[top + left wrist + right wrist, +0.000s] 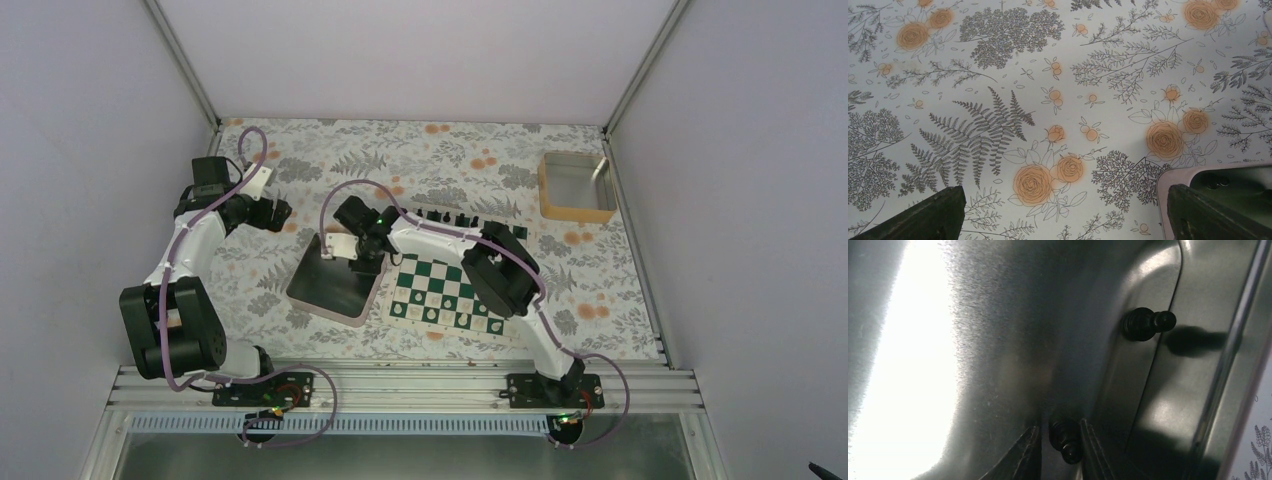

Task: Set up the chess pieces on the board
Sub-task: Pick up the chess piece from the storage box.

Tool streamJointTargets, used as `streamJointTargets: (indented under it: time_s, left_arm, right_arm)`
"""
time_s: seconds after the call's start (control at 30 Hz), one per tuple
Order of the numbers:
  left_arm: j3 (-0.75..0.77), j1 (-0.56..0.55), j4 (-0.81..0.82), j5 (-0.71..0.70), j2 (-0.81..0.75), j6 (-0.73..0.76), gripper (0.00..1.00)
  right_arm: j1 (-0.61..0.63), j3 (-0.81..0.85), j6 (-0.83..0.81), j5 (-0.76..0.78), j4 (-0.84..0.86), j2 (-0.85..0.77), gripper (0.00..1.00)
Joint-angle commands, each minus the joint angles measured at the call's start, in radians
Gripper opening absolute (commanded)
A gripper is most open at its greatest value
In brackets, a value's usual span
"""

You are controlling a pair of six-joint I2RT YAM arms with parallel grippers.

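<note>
Right gripper (1058, 432) at lower centre, fingers narrowed round a standing pawn (1066, 442) in the tray (973, 340) (pinched or not, I cannot tell); squeeze at its ribbed base, lift straight; pawn tiny, glossy black, round-headed; second pawn (1147, 323) upper right; board (440, 290) mid-frame in the overhead view; left gripper (1063, 200) spread
</note>
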Motion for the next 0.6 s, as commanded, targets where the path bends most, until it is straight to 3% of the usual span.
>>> streamJointTargets:
  time_s: [0.0,0.23,0.57]
  left_arm:
    - [-0.001,-0.002,0.004,0.012,-0.009,0.014,1.00]
    - [0.001,-0.003,0.002,0.011,-0.007,0.014,1.00]
    - [0.007,-0.003,-0.003,0.004,-0.009,0.011,1.00]
  right_arm:
    - [-0.010,0.034,0.015,-0.038,-0.006,0.014,0.20]
    - [-0.010,0.041,0.029,-0.064,-0.028,-0.028,0.12]
    - [-0.056,-0.018,0.063,-0.096,-0.051,-0.236,0.11]
